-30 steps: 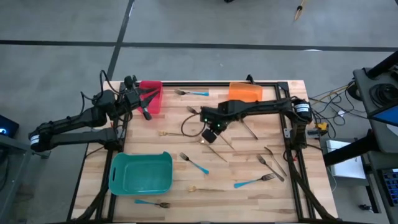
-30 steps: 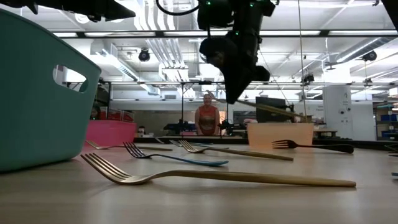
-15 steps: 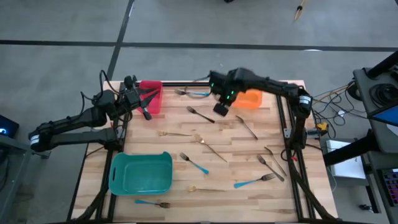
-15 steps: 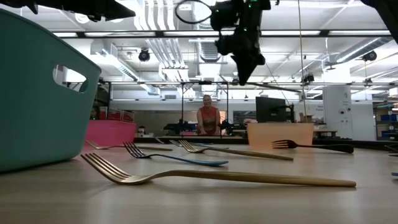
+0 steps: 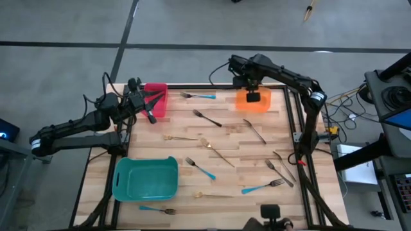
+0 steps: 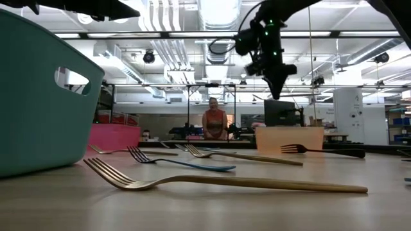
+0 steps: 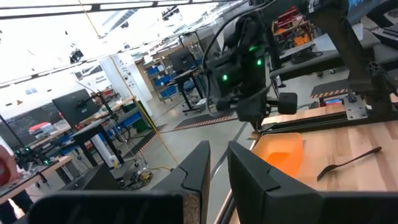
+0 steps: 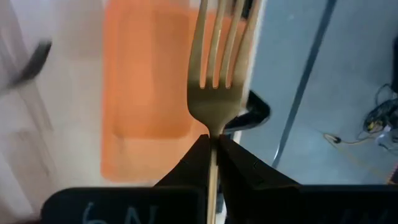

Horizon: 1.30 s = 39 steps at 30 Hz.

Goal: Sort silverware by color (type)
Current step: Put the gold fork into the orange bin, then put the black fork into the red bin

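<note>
Above the orange bin (image 5: 253, 101), right pincer (image 8: 213, 144) clamps a gold fork (image 8: 214, 74).

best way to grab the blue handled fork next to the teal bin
Grip the blue-handled fork at mid-handle, coming straight down from above with the fingers across its slanted line. It lies flat and thin on the table, and the handle is the straight part. The teal bin stands apart on one side, leaving room.

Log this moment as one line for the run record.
right claw: shut on gold fork, above orange bin | left claw: empty, by red bin | forks remaining on table
</note>
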{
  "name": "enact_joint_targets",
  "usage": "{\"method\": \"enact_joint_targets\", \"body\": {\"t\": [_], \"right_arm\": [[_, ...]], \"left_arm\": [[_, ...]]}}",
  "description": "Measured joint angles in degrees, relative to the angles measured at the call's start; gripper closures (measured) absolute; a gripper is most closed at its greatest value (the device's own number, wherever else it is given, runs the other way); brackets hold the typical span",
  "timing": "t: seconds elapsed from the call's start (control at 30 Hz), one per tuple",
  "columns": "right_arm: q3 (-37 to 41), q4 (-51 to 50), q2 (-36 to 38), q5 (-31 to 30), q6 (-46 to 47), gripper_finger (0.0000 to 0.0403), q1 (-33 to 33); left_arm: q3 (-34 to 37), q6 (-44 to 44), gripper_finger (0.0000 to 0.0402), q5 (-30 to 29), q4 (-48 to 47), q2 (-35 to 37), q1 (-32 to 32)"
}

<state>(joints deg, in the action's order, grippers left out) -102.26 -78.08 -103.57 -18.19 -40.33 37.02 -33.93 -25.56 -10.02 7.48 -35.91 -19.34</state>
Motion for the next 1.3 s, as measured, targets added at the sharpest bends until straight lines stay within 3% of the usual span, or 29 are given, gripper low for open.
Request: {"method": "enact_joint_targets", "body": {"t": [0.4, 1.03, 1.3], "right_arm": [[0.98, -1.66, -7.2, 0.11, -1.45, 0.0391, 1.64], [1.03, -2.08, -16.21, -5.45, 1.64, 0.0389, 1.76], [1.03, -1.97, -16.15, -5.45, 4.43, 0.0355, 1.76]], "left_arm": [[0.0, -0.11, 0.0364, -0.09, -0.01, 0.0, -0.01], [0.0, -0.51, 0.0364, -0.13, -0.39, -0.02, 0.01], [0.0, -0.55, 0.0364, -0.13, -0.37, -0.01, -0.01]]}}
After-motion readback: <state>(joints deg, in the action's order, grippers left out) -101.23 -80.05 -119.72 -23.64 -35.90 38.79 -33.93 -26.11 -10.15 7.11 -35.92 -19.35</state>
